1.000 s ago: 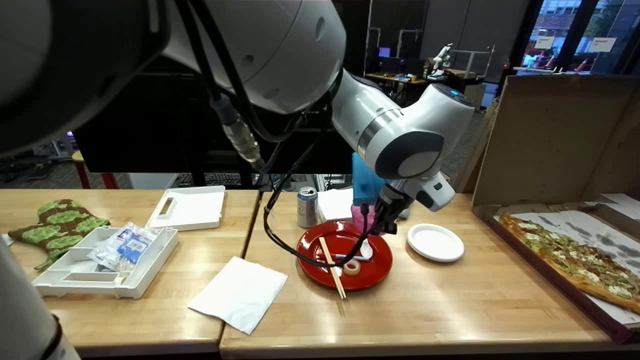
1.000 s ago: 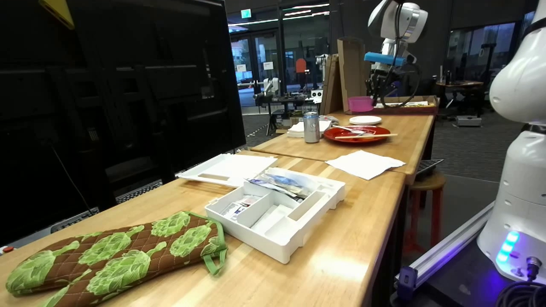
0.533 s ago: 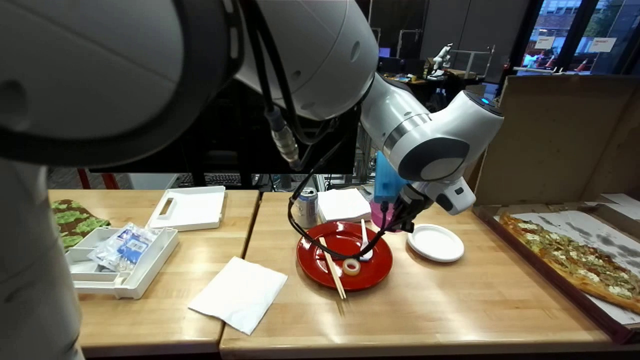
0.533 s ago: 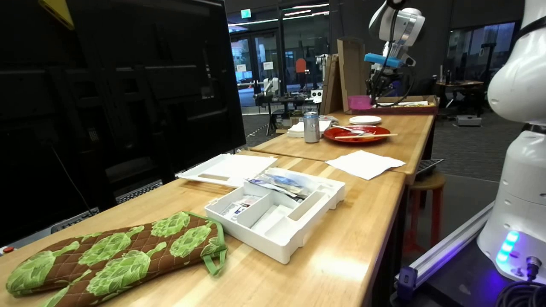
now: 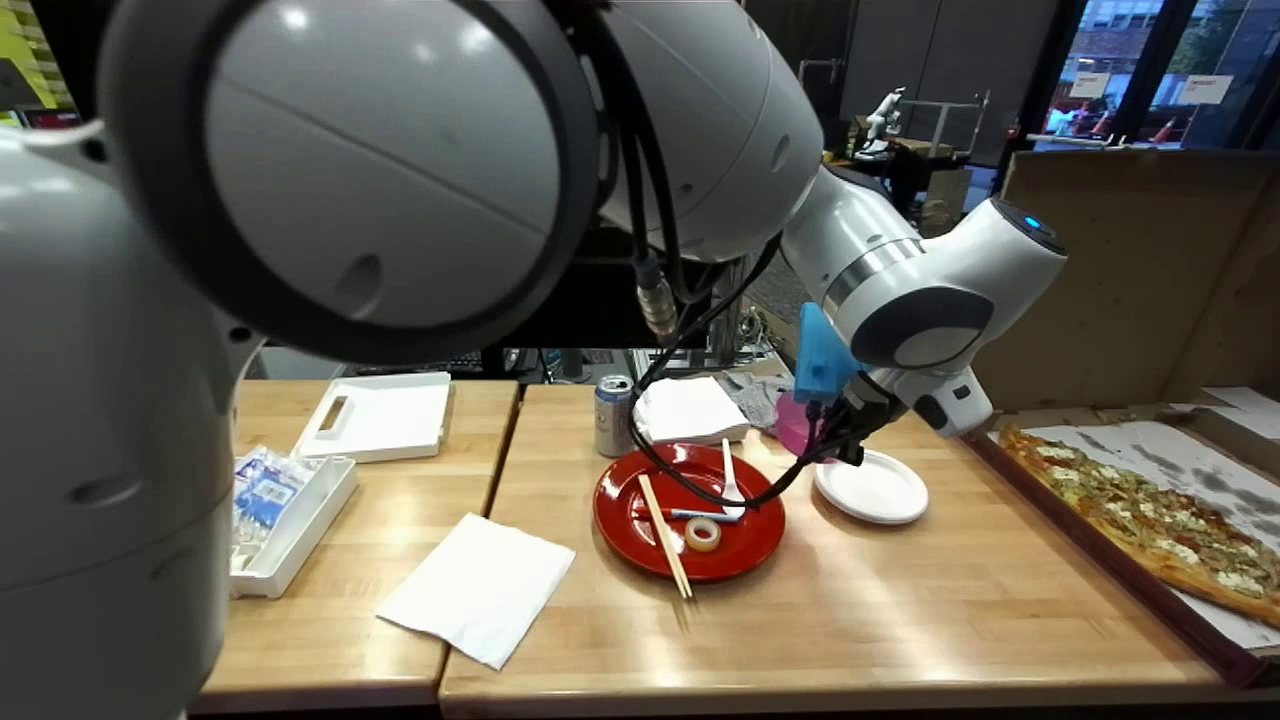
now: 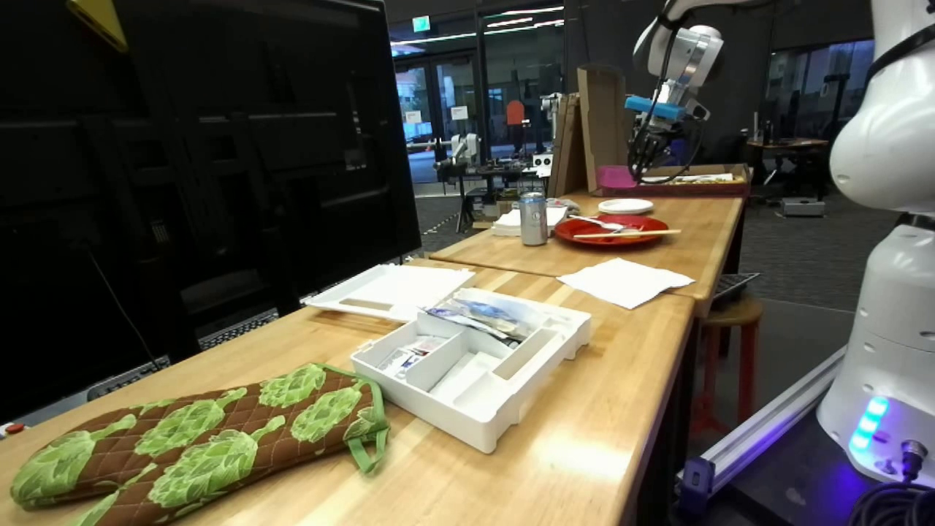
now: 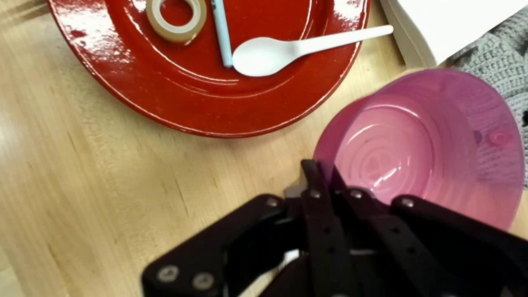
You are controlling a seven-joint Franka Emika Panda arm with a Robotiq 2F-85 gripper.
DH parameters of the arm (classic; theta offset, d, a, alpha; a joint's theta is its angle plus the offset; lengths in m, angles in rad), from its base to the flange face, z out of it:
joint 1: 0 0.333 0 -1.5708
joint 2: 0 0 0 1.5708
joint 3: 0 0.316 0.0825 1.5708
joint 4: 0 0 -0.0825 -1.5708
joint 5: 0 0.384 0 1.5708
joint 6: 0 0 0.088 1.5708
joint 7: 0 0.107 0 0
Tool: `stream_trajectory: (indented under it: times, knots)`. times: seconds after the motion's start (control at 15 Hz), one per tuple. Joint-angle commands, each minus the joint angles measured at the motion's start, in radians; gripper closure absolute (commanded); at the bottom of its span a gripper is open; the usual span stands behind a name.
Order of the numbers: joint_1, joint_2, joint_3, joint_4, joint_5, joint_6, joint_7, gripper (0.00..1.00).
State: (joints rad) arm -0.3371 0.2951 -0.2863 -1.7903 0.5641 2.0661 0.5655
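Pink bowl (image 7: 425,140), pincer (image 7: 323,168) gripping one side

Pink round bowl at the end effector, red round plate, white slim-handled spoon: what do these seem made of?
Pink round bowl: likely smooth plastic; its wall is see-through, with the grey knitted cloth showing through.
Red round plate: glossy, perhaps glazed ceramic or enamel, given the sharp highlights; the look leaves it open.
White slim-handled spoon: probably plastic, evenly coloured with little shine.
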Motion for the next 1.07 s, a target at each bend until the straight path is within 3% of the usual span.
stream_trajectory:
  times: [0.0,0.33,1.0]
  knots:
    - [-0.045,0.072,-0.001,0.123,0.06,-0.098,0.009,0.99]
    - [-0.086,0.15,-0.004,0.247,0.095,-0.167,0.038,0.99]
    - [-0.072,0.248,-0.009,0.352,0.005,-0.077,0.191,0.99]
